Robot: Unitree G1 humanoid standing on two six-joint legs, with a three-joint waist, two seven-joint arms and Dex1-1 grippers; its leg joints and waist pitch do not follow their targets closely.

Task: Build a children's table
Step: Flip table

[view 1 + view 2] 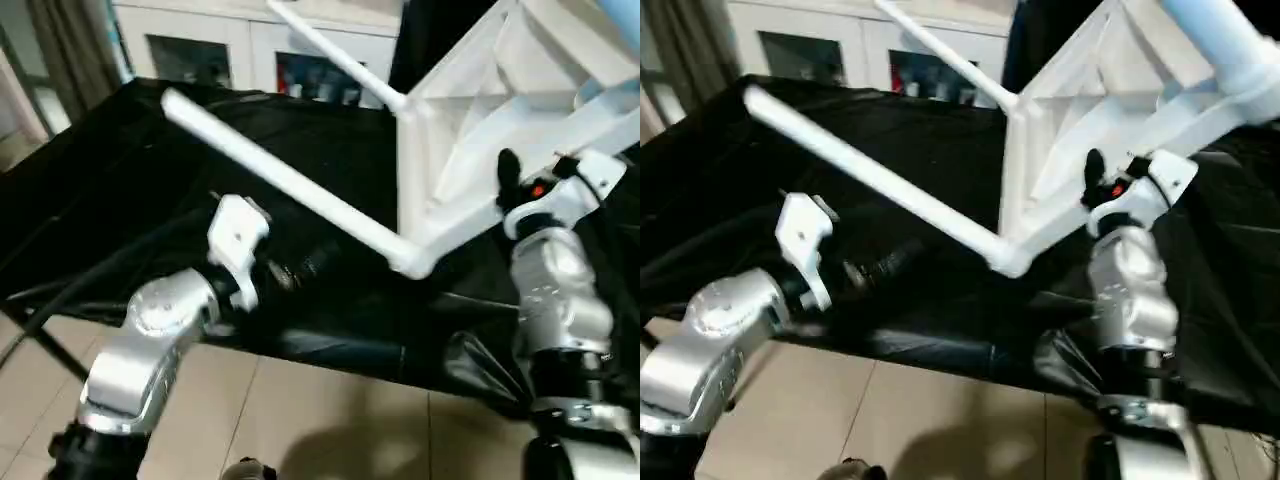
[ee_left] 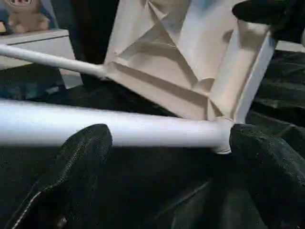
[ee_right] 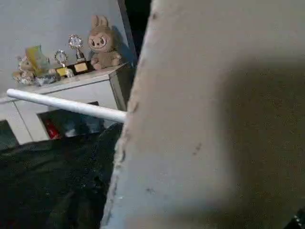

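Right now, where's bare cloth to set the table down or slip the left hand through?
Bare black cloth lies beyond the left gripper, between the near leg and the bench's left edge. More lies between the two legs, below the white cabinet. It is crowded on the right: tilted table top and right gripper.

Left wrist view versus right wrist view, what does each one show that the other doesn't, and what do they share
Left wrist view alone: the left gripper, open below the nearer leg and not touching it, and the table top's ribbed underside.

Right wrist view alone: the trophies on the cabinet and a plain flat face of the table top close up.

Both: the farther leg, the white cabinet, the plush toy on it and the black cloth.
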